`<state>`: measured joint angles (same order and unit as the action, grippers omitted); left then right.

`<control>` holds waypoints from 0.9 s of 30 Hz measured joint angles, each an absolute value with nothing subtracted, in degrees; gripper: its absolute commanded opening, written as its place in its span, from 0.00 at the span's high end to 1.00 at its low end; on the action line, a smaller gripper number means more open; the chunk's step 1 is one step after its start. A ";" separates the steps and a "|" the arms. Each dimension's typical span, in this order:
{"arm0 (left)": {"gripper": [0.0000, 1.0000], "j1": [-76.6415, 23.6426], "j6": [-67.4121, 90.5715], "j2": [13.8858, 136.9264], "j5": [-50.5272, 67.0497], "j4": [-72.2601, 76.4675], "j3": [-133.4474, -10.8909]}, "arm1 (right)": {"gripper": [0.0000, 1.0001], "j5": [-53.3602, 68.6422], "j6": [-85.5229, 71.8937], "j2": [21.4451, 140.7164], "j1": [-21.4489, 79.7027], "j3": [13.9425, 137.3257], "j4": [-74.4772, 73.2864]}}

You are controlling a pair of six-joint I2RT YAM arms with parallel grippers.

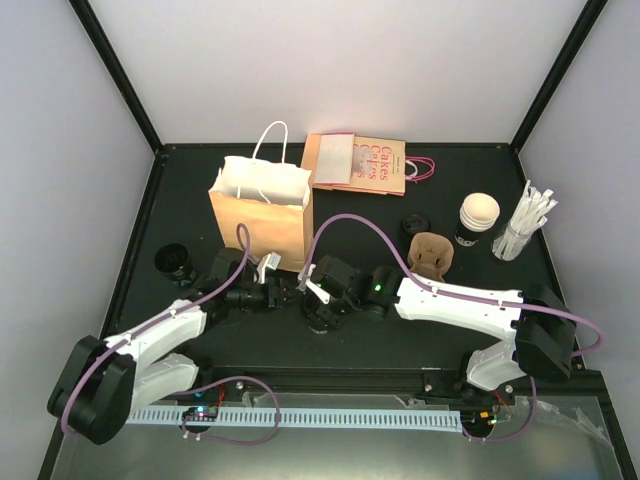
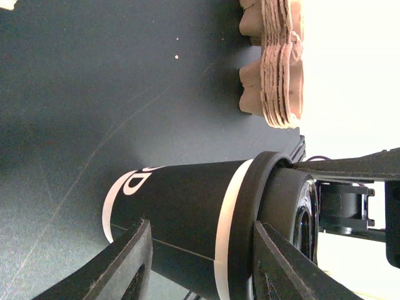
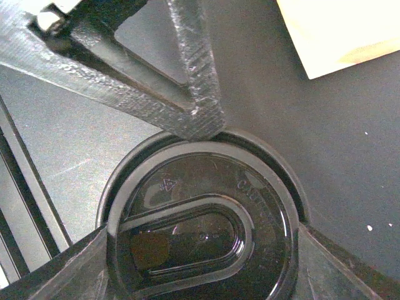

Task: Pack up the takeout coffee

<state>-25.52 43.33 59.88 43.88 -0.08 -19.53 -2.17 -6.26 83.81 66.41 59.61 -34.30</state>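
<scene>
The two hands meet in the middle of the tabletop (image 1: 470, 170). Between them stands the takeout coffee (image 2: 187, 212), a small black cup with white bands and a black lid (image 3: 200, 231) on top. It stands straight up. I cannot tell if its bottom rests on the tabletop or hangs just over it.

The right hand (image 3: 203, 250) is over the cup and looks down on the lid. Its two fingers (image 3: 62, 272) sit tight against the lid's rim, one on each side. It holds the coffee by the top.

The left hand (image 2: 203, 247) comes in from the side. It is partly open and holds nothing. Its two fingers lie along the side of the cup, one low by the body and one up by the lid. The tip of the upper finger (image 3: 197, 119) touches the lid's rim.

Just past both hands stands a brown paper bag (image 1: 262, 215) with white handles, open at the top. Out on the right hand's side sits a brown cup carrier (image 1: 432, 252). Further that way are another cup (image 1: 478, 218) and a bunch of white straws (image 1: 525, 222).
</scene>
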 measured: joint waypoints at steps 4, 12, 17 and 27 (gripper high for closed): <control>0.53 -25.56 42.41 62.37 44.14 0.32 -20.84 | 0.28 -2.09 -6.24 83.94 66.39 59.68 -34.33; 0.53 -26.37 41.93 66.06 43.86 2.04 -22.85 | 0.28 -1.93 -6.04 83.94 66.35 59.77 -34.48; 0.54 -26.68 41.34 67.09 43.57 2.24 -23.44 | 0.28 -1.93 -6.04 83.96 66.35 59.79 -34.48; 0.55 -27.66 40.88 66.74 41.76 4.21 -22.41 | 0.28 -1.93 -6.07 84.23 66.35 59.77 -34.48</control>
